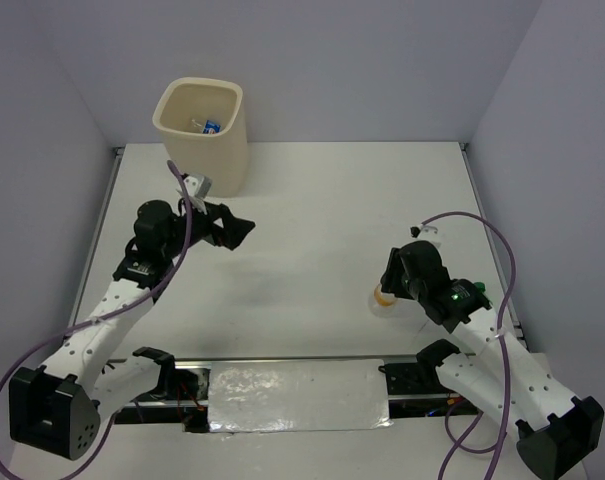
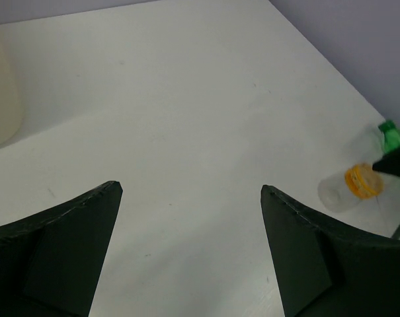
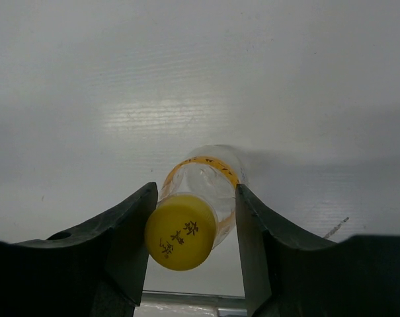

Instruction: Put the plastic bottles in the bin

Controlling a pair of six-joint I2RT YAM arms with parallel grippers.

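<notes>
Short orange-capped bottle on its side at table R side, near front, pinched btwn R gripper fingers, both touching it. Blue-labelled bottle sits in bin, rear-L. L gripper spread wide, empty, just in front of bin.

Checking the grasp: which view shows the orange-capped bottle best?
Right wrist: the orange-capped bottle is close-up between the fingers of the right gripper, cap facing the lens. Top external shows it small; left wrist, distant.

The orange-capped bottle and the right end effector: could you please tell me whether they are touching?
Touching. The right wrist view shows the orange-capped bottle wedged between both fingers of the right end effector, with no gap on either side.
</notes>
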